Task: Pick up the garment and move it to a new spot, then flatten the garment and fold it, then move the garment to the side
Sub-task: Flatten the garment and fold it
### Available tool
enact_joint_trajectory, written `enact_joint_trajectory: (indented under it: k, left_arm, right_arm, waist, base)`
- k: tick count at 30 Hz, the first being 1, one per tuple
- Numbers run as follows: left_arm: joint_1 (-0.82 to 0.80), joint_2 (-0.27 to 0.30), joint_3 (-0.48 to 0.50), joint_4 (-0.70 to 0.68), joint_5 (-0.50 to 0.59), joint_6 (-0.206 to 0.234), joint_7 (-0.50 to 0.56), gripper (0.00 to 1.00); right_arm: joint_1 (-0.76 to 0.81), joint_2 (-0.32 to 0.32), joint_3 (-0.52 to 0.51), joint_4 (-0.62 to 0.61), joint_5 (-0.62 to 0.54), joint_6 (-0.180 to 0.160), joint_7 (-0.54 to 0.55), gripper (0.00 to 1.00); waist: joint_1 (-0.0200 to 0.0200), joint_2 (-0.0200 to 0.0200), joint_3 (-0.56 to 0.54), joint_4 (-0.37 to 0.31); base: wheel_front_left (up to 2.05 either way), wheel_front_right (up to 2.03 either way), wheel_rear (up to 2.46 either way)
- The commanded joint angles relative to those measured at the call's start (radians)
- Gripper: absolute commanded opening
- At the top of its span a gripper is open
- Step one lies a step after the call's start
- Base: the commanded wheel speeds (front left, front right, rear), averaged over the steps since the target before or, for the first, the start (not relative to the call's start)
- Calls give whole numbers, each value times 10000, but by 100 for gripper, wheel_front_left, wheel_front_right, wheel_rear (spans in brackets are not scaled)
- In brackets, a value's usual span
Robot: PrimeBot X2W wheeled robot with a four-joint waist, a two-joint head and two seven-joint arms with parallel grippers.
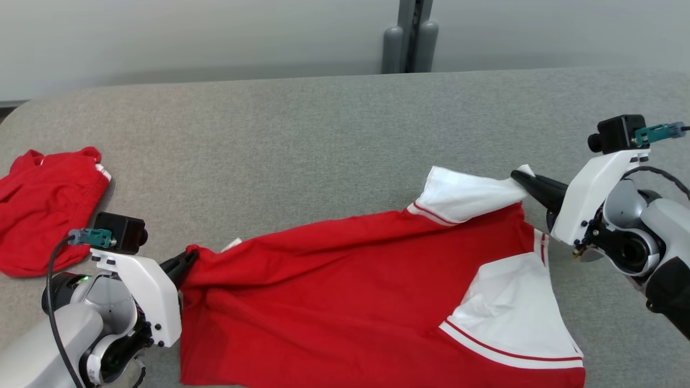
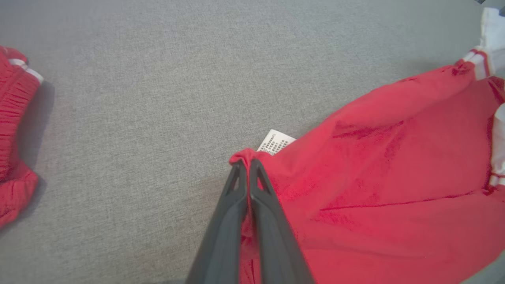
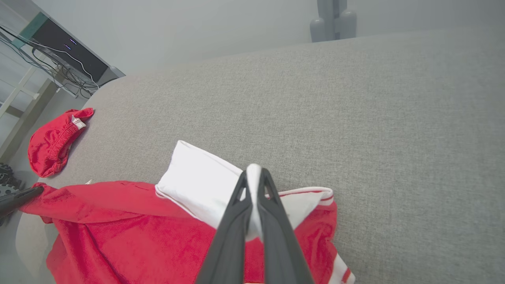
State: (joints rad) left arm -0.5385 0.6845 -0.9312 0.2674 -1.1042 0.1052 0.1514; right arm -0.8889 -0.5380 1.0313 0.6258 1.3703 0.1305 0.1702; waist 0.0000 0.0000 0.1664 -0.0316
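A red garment [image 1: 334, 291] with white sleeves and red stripes hangs stretched between my two grippers over the grey table [image 1: 302, 134]. My left gripper [image 1: 190, 254] is shut on its red hem corner, beside a small white label [image 2: 275, 142]. In the left wrist view the left gripper [image 2: 247, 163] pinches bunched red cloth [image 2: 375, 185]. My right gripper [image 1: 518, 175] is shut on the edge of a white sleeve [image 1: 463, 196]. The right wrist view shows the right gripper [image 3: 254, 170] clamping that white sleeve [image 3: 197, 177], with red fabric [image 3: 138, 232] below.
A second red garment [image 1: 43, 207] lies crumpled at the table's left edge, also seen as a red heap [image 3: 53, 144] in the right wrist view. A grey post [image 1: 409, 37] stands behind the table. Shelving with cables [image 3: 51, 55] is off the left end.
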Motion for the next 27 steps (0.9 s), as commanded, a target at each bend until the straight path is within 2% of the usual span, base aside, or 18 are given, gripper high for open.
enact_joint_trajectory:
  k: [1,8,15,27]
  left_arm:
    - [91,141,8,-155,-201,-107,246,0]
    - [230,822,140,-1175,-1155,-254,1480,0]
    - [601,1466,90,-1893,-1453,123,2046,0]
    - [873,2037,-113,-2377,-1449,603,2604,0]
  right_arm:
    - [168,-67,65,-120,92,9,73,0]
    - [382,-229,426,-521,487,9,557,0]
    - [809,-551,643,-1129,1111,9,1261,0]
    - [1618,-1061,650,-2065,1801,9,1568,0]
  waist:
    - [0,0,-125,-128]
    - [0,0,-355,-394]
    - [0,0,-529,-538]
    - [0,0,-608,-589]
  base:
    - [0,0,0]
    - [0,0,0]
    - [0,0,0]
    - [0,0,0]
